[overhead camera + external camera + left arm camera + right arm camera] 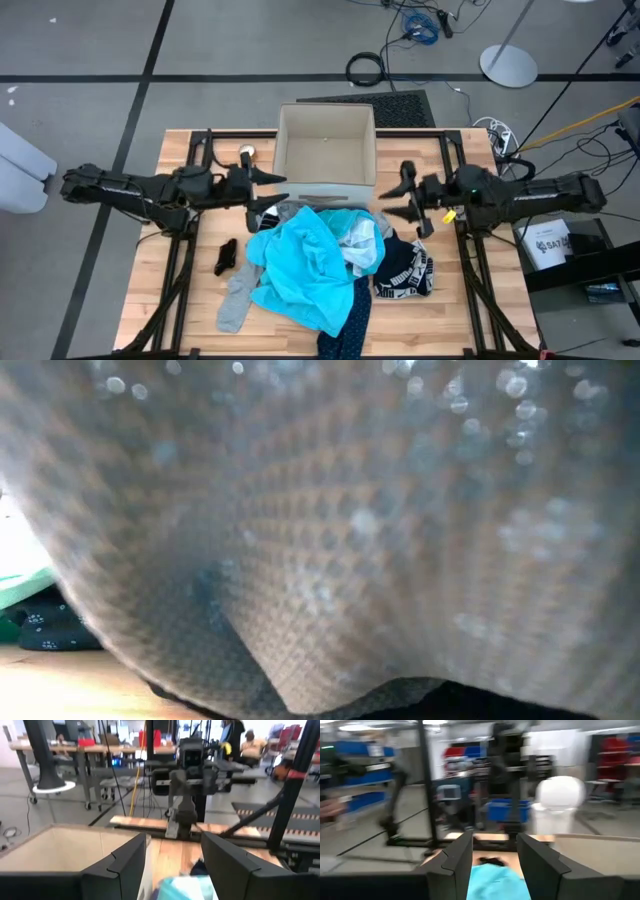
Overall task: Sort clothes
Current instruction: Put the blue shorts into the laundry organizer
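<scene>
Here, the left gripper (268, 190) is hovering with fingers apart over the pile's far edge, holding nothing. The clothes (320, 265) are lying heaped before the beige box (326, 147). The right gripper (402, 196) is likewise hanging empty, fingers apart.

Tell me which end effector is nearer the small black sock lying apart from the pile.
Left. The left end effector hovers just beyond the black sock, toward the box; the right end effector is across the clothes pile.
</scene>
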